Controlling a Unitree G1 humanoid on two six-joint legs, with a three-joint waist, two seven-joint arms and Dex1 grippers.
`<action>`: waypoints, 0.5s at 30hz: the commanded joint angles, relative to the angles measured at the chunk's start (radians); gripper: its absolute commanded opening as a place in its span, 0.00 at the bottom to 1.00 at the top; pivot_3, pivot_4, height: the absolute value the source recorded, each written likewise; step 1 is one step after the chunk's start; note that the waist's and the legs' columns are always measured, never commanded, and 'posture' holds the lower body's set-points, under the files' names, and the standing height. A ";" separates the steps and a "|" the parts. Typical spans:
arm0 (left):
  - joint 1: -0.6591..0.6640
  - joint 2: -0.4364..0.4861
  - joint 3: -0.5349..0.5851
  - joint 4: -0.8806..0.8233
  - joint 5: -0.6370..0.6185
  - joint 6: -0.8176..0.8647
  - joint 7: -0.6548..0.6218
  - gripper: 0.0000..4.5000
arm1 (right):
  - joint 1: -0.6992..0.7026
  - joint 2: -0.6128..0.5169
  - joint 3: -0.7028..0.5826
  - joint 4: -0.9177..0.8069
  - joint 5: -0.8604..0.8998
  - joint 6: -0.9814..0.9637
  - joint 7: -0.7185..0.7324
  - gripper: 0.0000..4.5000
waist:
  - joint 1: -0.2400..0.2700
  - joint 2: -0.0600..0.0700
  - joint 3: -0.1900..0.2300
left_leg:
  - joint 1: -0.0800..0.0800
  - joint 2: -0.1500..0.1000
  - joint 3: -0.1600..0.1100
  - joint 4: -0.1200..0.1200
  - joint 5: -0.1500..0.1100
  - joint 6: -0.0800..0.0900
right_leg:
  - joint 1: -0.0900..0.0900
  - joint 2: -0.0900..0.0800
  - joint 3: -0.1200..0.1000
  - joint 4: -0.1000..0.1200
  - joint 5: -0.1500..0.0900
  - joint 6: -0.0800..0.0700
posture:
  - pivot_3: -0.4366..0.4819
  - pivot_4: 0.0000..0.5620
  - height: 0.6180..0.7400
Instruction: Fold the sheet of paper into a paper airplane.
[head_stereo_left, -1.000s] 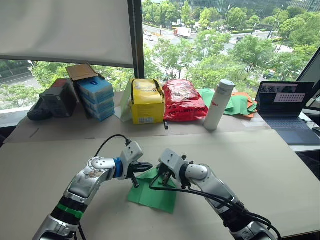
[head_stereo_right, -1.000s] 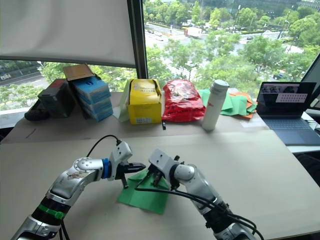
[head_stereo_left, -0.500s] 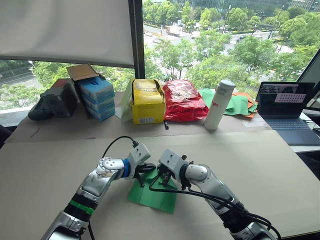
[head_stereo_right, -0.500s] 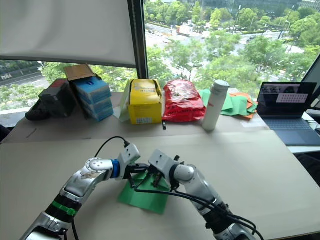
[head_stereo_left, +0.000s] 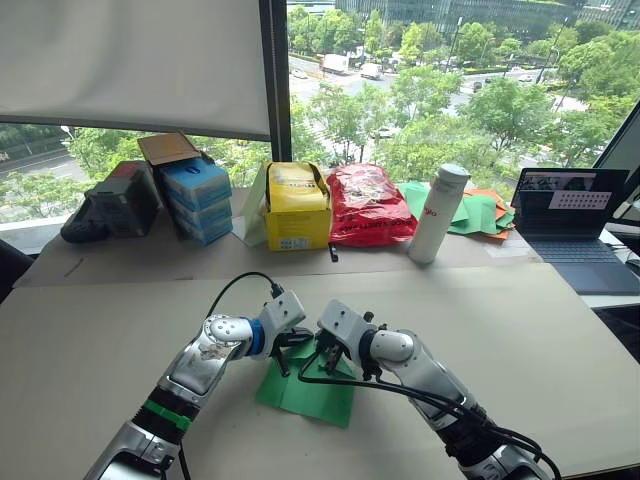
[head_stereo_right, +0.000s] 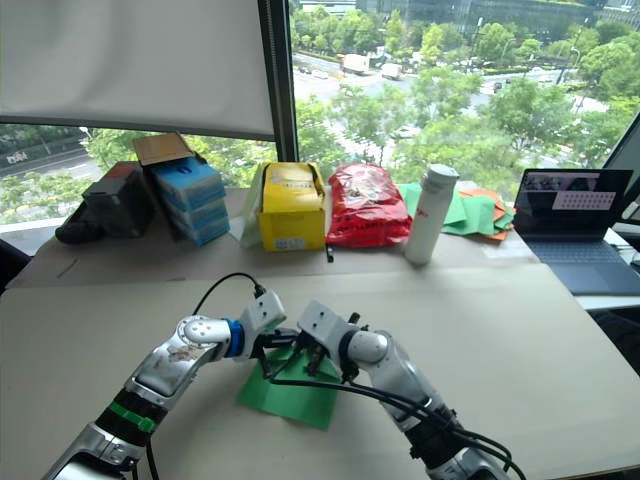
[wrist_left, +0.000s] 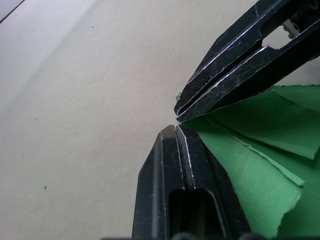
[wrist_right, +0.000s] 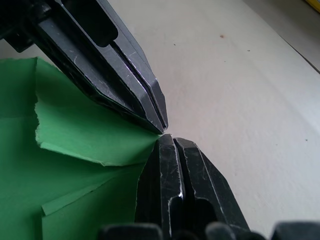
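The sheet of paper (head_stereo_left: 310, 395) is bright green and lies on the beige table (head_stereo_left: 530, 340) in front of me, with a torn-edged flap (wrist_right: 75, 135) lifted at its far corner. Both grippers meet tip to tip at that corner. My right gripper (wrist_right: 165, 139) is shut, with the raised corner pinched at its tips. My left gripper (wrist_left: 173, 129) is shut too, and its tips touch the same corner from the other side, beside the paper (wrist_left: 250, 150). In the head views the left gripper (head_stereo_left: 291, 344) and right gripper (head_stereo_left: 309, 352) almost touch.
Along the back of the table stand blue boxes (head_stereo_left: 195, 195), a dark bag (head_stereo_left: 108, 200), a yellow box (head_stereo_left: 295, 205), a red bag (head_stereo_left: 365, 200), a white bottle (head_stereo_left: 437, 212), a pile of green and orange sheets (head_stereo_left: 472, 210) and a laptop (head_stereo_left: 570, 225).
My left gripper has moved down to the paper's far corner and is still shut. The right gripper has stayed at the corner. The camera has shifted slightly.
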 joint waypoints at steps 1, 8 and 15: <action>0.070 0.034 -0.039 0.002 0.016 0.039 -0.033 0.00 | 0.032 -0.005 0.032 0.038 -0.006 0.043 0.016 0.00 | -0.004 0.000 -0.001 | 0.000 0.000 0.000 0.000 0.000 0.000 | 0.000 0.000 0.001 0.000 0.000 0.000 | 0.48 0.27 1.00; 0.161 0.125 0.019 -0.091 -0.011 0.064 -0.047 0.00 | 0.034 -0.007 0.035 0.037 -0.006 0.042 0.017 0.00 | -0.014 0.001 -0.001 | 0.002 0.001 0.000 -0.003 0.001 -0.001 | 0.000 -0.001 0.004 0.000 -0.001 -0.002 | 0.48 0.27 1.00; 0.265 0.192 0.082 -0.197 -0.051 0.107 -0.040 0.00 | 0.031 -0.005 0.039 0.038 -0.005 0.037 0.019 0.00 | -0.016 0.001 -0.001 | 0.004 0.002 0.000 -0.004 0.000 -0.002 | 0.000 -0.005 0.004 0.000 -0.002 -0.003 | 0.48 0.27 1.00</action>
